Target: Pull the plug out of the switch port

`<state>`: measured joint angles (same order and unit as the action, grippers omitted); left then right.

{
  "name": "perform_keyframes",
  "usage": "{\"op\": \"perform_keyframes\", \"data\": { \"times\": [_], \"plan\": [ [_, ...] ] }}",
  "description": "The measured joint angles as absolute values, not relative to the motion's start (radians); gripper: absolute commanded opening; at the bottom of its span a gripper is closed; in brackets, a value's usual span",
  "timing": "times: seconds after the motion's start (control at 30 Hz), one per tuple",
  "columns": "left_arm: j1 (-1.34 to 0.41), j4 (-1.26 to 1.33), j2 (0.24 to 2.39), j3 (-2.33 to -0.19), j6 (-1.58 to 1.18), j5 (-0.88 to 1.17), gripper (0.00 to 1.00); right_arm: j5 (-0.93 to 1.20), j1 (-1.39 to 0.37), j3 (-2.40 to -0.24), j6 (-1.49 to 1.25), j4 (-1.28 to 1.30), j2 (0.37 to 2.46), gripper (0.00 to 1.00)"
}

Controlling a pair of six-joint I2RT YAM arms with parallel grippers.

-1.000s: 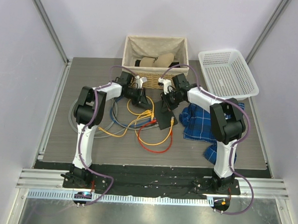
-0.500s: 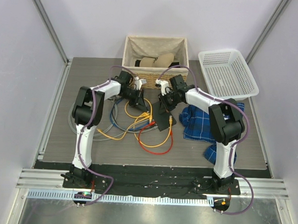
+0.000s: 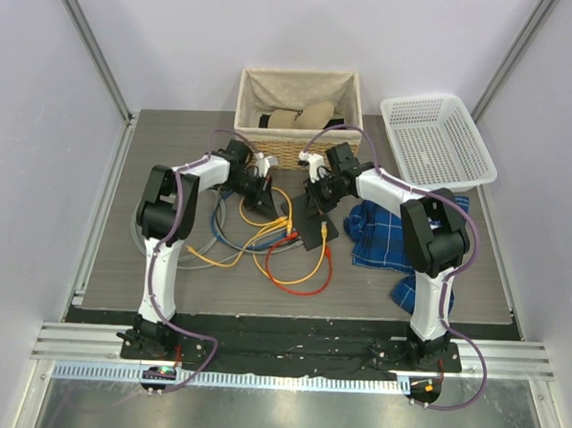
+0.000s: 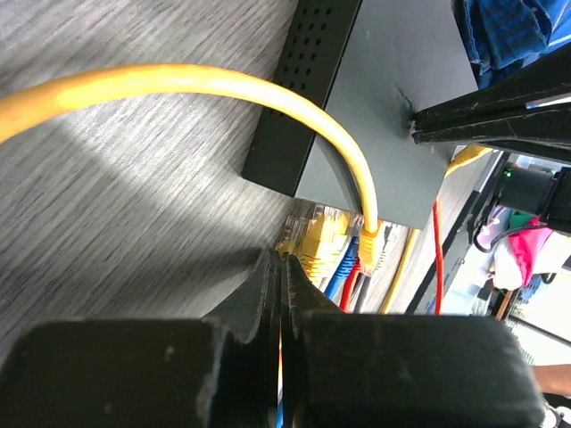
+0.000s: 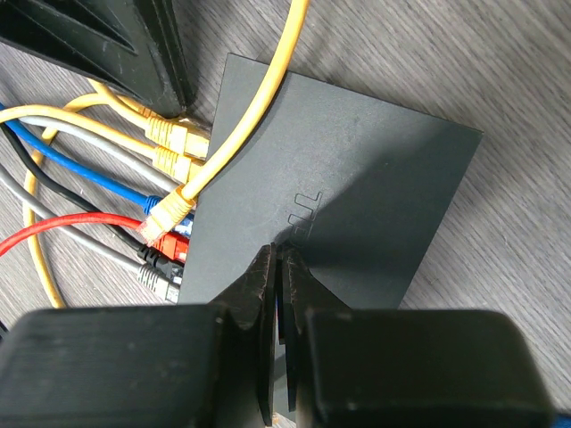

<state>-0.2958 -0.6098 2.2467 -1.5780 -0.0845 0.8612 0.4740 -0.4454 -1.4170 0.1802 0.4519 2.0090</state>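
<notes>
Currently, I read the switch (image 3: 314, 227) lying flat near the middle of the desk (image 3: 116, 167), slightly toward its right edge, with its socket edge turned toward the left edge. The left pincer (image 3: 270, 206) is clenched: in its wrist view the fingers (image 4: 254, 294) stand pressed together, aimed at the row of plugs (image 4: 317, 241) seated along that socket edge and just beside them. I cannot tell whether anything is pinched between the fingers. A yellow cable (image 4: 205, 80) arches over the vented side of the switch and drops to the row of plugs. The right pincer (image 3: 315, 204) is likewise clenched. Its wrist view places the closed fingertips (image 5: 263, 276) over the flat top of the switch, near the socket edge; I cannot confirm contact there. From that view I see yellow, blue, red, grey and black leads running to the socket edge, and the yellow cable crosses the top of the switch. Loose cable loops (image 3: 297, 272) lie on the desk between the switch and the near edge. A wicker basket (image 3: 297, 104) sits at the far edge, a white basket (image 3: 439, 140) sits at the far right corner, and a blue cloth (image 3: 386, 234) lies just beside the switch toward the right edge.
</notes>
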Motion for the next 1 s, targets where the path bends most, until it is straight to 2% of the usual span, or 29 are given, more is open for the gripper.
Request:
{"op": "perform_keyframes", "data": {
  "times": [0.13,0.2,0.23,0.3,0.37,0.53,0.63,0.87,1.0],
  "plan": [
    [-0.294,-0.649,2.247,-1.61,-0.051,0.82,0.01,0.474,-0.445,-1.417,0.18,0.452,2.009,0.08],
    [-0.29,-0.679,2.245,-1.634,-0.017,0.776,0.08,0.474,-0.445,-1.417,0.18,0.451,2.009,0.08],
    [-0.286,-0.694,2.238,-1.637,0.001,0.756,0.17,0.474,-0.445,-1.417,0.18,0.451,2.009,0.08],
    [-0.278,-0.726,2.214,-1.637,0.051,0.718,0.29,0.474,-0.446,-1.416,0.18,0.45,2.009,0.08],
    [-0.271,-0.741,2.17,-1.625,0.094,0.69,0.3,0.474,-0.445,-1.415,0.18,0.45,2.009,0.08],
    [-0.266,-0.752,1.964,-1.501,0.153,0.632,0.21,0.473,-0.446,-1.41,0.18,0.443,2.007,0.08],
    [-0.271,-0.752,1.882,-1.42,0.158,0.601,0.21,0.474,-0.445,-1.408,0.177,0.441,2.005,0.08],
    [-0.297,-0.743,1.936,-1.35,0.084,0.521,0.21,0.473,-0.445,-1.408,0.173,0.44,2.005,0.08],
    [-0.324,-0.72,1.977,-1.353,0.039,0.495,0.26,0.472,-0.446,-1.398,0.173,0.431,2.0,0.08]
  ]
}}
